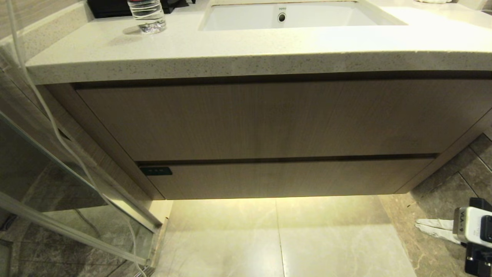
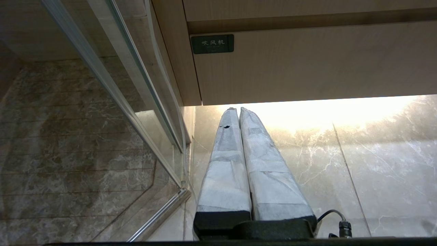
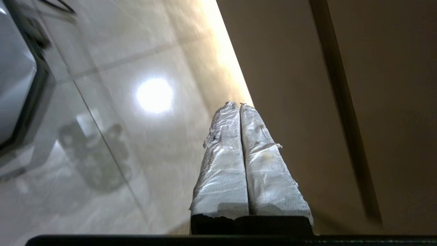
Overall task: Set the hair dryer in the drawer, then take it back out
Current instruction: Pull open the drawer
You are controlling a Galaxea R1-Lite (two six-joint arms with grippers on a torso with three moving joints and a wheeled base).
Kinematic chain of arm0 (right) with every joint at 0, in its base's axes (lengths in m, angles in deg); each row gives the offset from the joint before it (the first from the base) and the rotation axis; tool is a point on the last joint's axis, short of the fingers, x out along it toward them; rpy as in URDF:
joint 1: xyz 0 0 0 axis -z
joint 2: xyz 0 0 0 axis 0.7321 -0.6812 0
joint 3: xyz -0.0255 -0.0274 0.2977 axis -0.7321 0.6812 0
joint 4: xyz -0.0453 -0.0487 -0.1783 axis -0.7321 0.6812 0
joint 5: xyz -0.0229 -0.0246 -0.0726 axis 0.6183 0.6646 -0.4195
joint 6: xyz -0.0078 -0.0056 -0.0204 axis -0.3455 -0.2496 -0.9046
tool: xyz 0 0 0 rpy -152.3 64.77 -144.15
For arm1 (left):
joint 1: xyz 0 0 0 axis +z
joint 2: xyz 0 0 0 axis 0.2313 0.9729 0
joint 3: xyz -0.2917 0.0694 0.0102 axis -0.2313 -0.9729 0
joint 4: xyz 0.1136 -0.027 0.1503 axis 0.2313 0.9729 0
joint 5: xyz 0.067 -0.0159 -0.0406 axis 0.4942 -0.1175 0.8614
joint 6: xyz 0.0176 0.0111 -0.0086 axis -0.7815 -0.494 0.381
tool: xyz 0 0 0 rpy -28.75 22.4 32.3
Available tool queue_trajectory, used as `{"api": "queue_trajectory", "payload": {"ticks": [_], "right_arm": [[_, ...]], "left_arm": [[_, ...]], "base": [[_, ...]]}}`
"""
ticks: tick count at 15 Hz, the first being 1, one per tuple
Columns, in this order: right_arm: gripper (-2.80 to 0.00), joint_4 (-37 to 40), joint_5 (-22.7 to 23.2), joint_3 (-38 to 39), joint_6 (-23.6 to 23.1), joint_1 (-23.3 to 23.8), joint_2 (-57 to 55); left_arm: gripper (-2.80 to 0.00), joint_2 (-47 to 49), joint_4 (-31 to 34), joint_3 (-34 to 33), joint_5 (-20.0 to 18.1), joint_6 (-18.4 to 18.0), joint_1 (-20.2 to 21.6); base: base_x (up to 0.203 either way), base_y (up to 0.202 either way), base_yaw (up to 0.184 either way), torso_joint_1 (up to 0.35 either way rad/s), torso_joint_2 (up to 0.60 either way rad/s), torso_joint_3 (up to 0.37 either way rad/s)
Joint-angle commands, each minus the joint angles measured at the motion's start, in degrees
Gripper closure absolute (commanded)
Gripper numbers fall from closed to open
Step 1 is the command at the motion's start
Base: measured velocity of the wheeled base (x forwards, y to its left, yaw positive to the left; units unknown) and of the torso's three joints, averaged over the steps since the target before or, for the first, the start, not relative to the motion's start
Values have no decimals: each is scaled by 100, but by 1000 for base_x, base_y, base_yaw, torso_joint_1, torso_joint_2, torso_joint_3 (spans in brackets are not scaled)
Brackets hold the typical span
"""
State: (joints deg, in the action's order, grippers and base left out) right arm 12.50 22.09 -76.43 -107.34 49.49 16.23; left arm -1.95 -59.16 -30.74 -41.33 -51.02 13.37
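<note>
Since the drawer (image 1: 284, 179) is fully closed w/ its black label (image 1: 155, 171) at the left end, you can't see the hair dryer anywhere. Your right gripper (image 3: 239, 106) hangs low by the floor, fingers pressed together, empty, probably staged to pull it open. Left gripper (image 2: 237, 111) sits parked, also pinched closed.

My head camera looked forward and down at the shallow wood-grain drawer front (image 1: 284, 179), the speckled stone countertop (image 1: 230, 50) at twelve o'clock. My left wrist camera sat low, close under that drawer (image 2: 307, 65), facing its small black rectangular label (image 2: 212, 43). My right wrist camera, rolled sideways, shared the pale glossy floor tiles (image 3: 143, 136).
</note>
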Motion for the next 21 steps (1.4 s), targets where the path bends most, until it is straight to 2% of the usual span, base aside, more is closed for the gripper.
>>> {"api": "queue_trajectory", "payload": {"ticks": [1, 3, 7, 9, 10, 15, 17, 20, 21], "right_arm": [[0, -426, 570, -107, -212, -282, -1105], [0, -617, 1209, -357, -557, -362, -1671], [0, -677, 2022, -636, -1699, -388, -2659], [0, -668, 2190, -995, -2219, -391, -3191], [0, -662, 2220, -1253, -2318, -389, -3423], [0, -614, 2148, -2222, -2294, -392, -4085], [0, -596, 1746, -2350, -1815, -411, -4066], [0, -449, 1384, -2403, -1106, -647, -3825], [0, -382, 1086, -2362, -1011, -692, -3734]], "left_arm": [[0, 0, 2, 0, 1, 0, 0], [0, 0, 2, 0, 1, 0, 0], [0, 0, 2, 0, 1, 0, 0], [0, 0, 2, 0, 1, 0, 0], [0, 7, 2, 0, 1, 0, 0], [0, 0, 2, 0, 1, 0, 0], [0, 0, 2, 0, 1, 0, 0], [0, 0, 2, 0, 1, 0, 0], [0, 0, 2, 0, 1, 0, 0]], "base": [[0, 0, 0, 0, 0, 0], [0, 0, 0, 0, 0, 0], [0, 0, 0, 0, 0, 0], [0, 0, 0, 0, 0, 0], [0, 0, 0, 0, 0, 0], [0, 0, 0, 0, 0, 0], [0, 0, 0, 0, 0, 0], [0, 0, 0, 0, 0, 0], [0, 0, 0, 0, 0, 0]]}}
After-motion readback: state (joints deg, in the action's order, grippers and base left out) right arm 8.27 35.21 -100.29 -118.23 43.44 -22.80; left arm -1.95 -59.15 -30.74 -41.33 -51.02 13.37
